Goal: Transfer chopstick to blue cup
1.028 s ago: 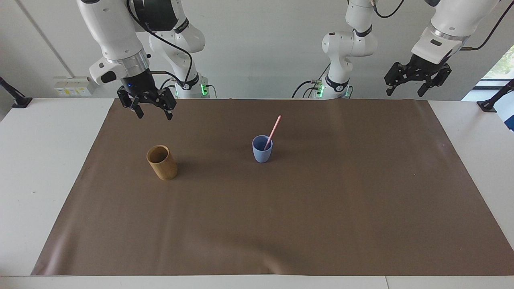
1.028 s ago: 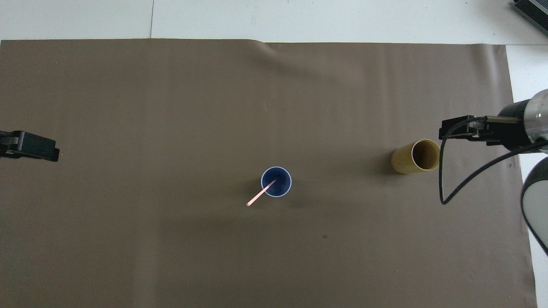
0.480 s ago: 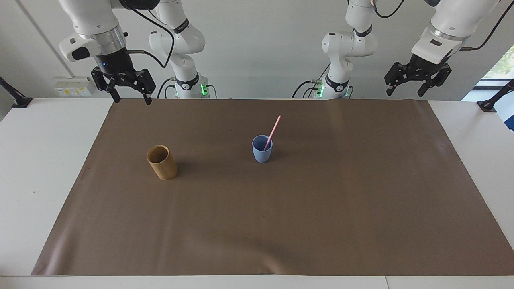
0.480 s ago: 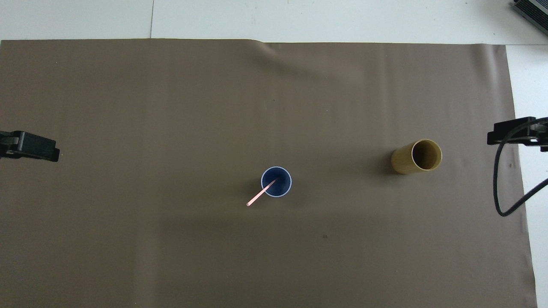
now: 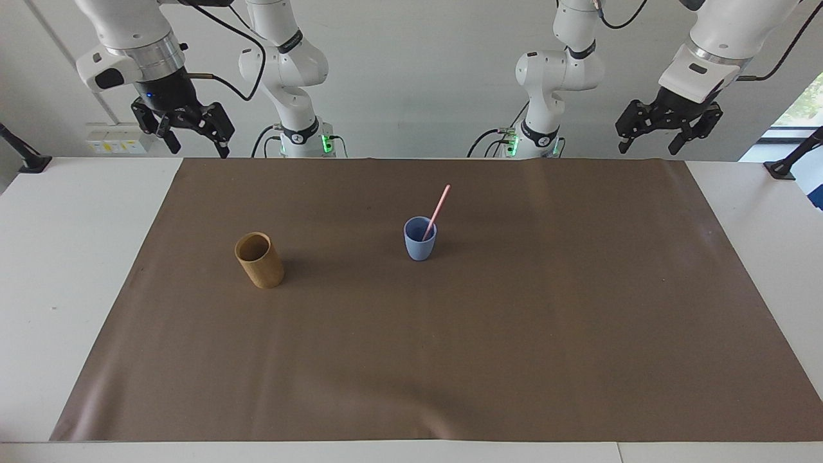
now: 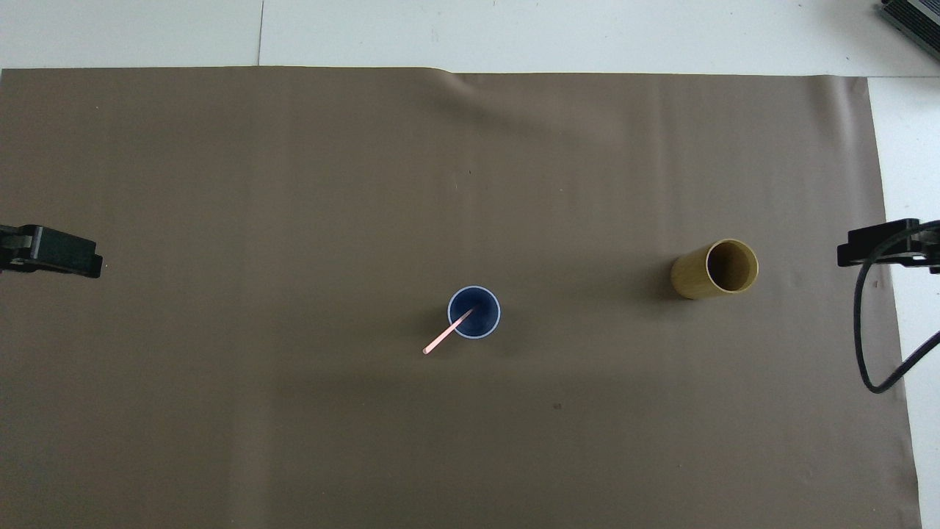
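The pale pink chopstick point(image 5: 438, 209) point(image 6: 445, 335) stands slanted in the small blue cup point(image 5: 420, 239) point(image 6: 474, 312) at the middle of the brown mat, its top leaning toward the left arm's end and toward the robots. My right gripper point(image 5: 195, 141) point(image 6: 877, 246) hangs open and empty high over the mat's edge at the right arm's end, well away from both cups. The left gripper point(image 5: 649, 140) point(image 6: 55, 253) hangs open and empty over the left arm's end, where that arm waits.
A tan bamboo cup point(image 5: 259, 260) point(image 6: 716, 268) stands upright toward the right arm's end, level with the blue cup. The brown mat point(image 5: 450, 360) covers most of the white table point(image 5: 71, 257). A black cable point(image 6: 870, 330) droops from the right arm.
My right gripper has risen and drawn back from near the tan cup toward the right arm's end of the table. The cups, the chopstick and the left arm stay still.
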### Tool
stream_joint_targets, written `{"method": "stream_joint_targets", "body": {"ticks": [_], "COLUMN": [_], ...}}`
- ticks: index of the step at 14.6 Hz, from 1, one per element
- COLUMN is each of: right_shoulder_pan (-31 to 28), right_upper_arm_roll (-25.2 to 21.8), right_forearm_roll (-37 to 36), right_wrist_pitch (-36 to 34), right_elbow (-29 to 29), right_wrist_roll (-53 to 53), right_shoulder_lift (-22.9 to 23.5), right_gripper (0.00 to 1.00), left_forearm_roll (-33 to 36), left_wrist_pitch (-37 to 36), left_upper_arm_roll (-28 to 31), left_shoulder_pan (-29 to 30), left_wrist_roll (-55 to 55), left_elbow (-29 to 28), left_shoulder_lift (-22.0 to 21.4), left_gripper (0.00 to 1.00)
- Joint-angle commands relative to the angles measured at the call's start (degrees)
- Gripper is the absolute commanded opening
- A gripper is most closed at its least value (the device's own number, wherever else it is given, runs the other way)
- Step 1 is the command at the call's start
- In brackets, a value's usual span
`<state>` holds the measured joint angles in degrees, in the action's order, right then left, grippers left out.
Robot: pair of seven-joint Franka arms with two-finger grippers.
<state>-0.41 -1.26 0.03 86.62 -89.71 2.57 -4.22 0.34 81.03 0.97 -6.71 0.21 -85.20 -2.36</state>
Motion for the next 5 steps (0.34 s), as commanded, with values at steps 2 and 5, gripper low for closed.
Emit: {"method": "stream_joint_targets", "body": {"ticks": [2,5], "right_shoulder_pan": [-0.55,-0.21], "right_upper_arm_roll": [0.29,0.38], "right_forearm_roll": [-2.40,-3.11], "right_wrist_pitch": [0.04,0.14], "right_elbow": [-2.66,-2.66], "right_wrist_roll": [-2.39,-0.82], "right_shoulder_lift": [-1.84,-1.84], "right_gripper": [1.00,1.00], "left_forearm_roll": [-0.17,-0.17], "left_wrist_pitch": [-0.08,-0.08], "left_upper_arm_roll": [0.35,0.35], "left_shoulder_pan": [-0.14,-0.14], "left_wrist_roll": [-0.03,0.14], "left_elbow": [-0.84,-0.93], "left_shoulder_lift": [-0.81,-0.81], "left_gripper": [1.00,1.00]}}
